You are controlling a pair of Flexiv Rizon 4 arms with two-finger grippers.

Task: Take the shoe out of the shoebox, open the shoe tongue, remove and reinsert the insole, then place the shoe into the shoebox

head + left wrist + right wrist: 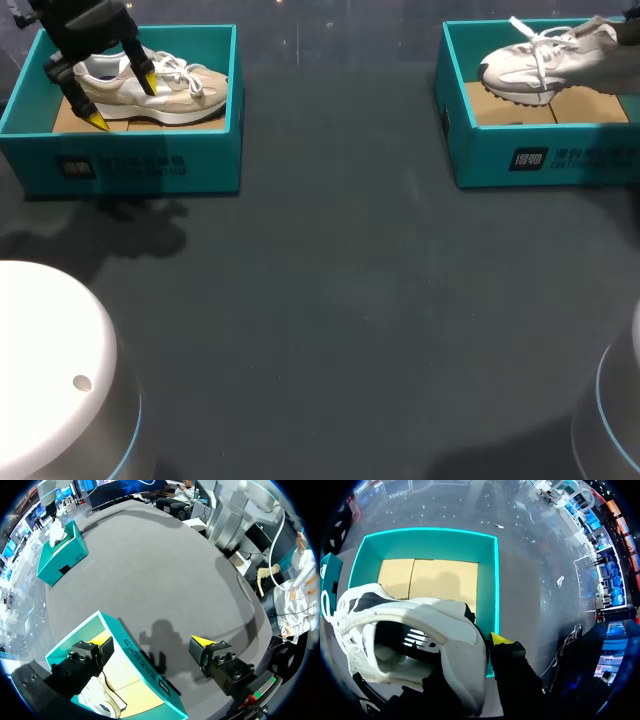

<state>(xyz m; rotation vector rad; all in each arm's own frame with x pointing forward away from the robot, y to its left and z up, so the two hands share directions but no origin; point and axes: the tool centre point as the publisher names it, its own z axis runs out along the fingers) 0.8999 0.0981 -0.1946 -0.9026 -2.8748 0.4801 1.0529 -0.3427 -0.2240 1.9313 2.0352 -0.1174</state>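
Note:
A beige and white shoe lies in the left teal shoebox. My left gripper hangs open over this box, one yellow tip by the shoe's heel and the other over its laces. In the left wrist view that gripper straddles the box's front wall, and the shoe lies under one finger. A white shoe hangs tilted above the right teal shoebox. My right gripper is shut on the heel collar of this shoe, over the box's cardboard floor.
The dark table stretches between the two boxes. White robot bases stand at the front left and front right corners.

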